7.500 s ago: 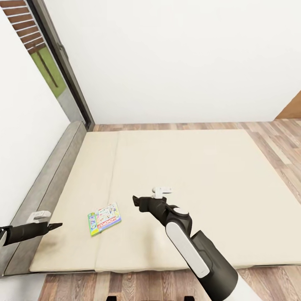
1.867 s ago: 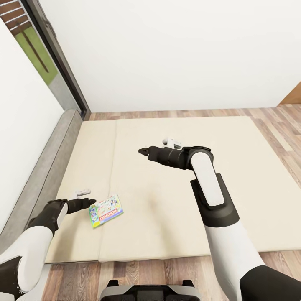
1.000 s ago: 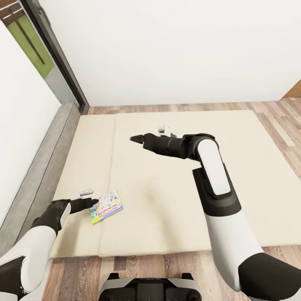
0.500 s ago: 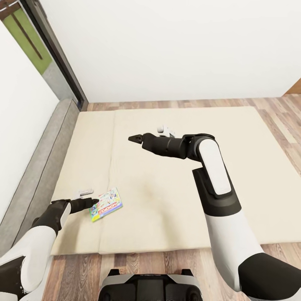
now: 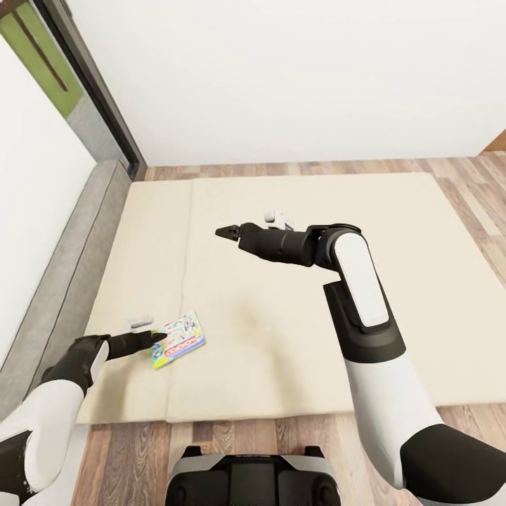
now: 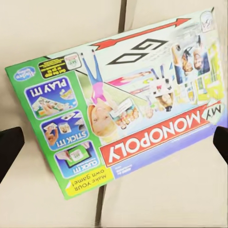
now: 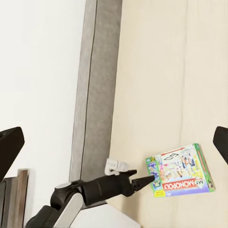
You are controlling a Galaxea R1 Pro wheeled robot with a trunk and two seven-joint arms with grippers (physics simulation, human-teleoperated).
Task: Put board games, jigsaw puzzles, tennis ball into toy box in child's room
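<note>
One board game, a flat pale blue-green box with a red band, lies on the beige bed near its front left corner. My left gripper reaches for it from the headboard side, tips still in the air above the box. In the left wrist view the board game lies between the two wide-apart black fingertips, so that gripper is open. My right gripper hovers open over the middle of the bed, holding nothing. From the right wrist I see the board game and the left gripper hovering above it.
A low grey headboard runs along the bed's left side against a white wall. A dark-framed glass door stands at the back left. Wooden floor borders the bed in front and on the right.
My left arm has come from beside the headboard to above the board game. The right arm has lifted and stretched out over the bed. The head view has shifted slightly.
</note>
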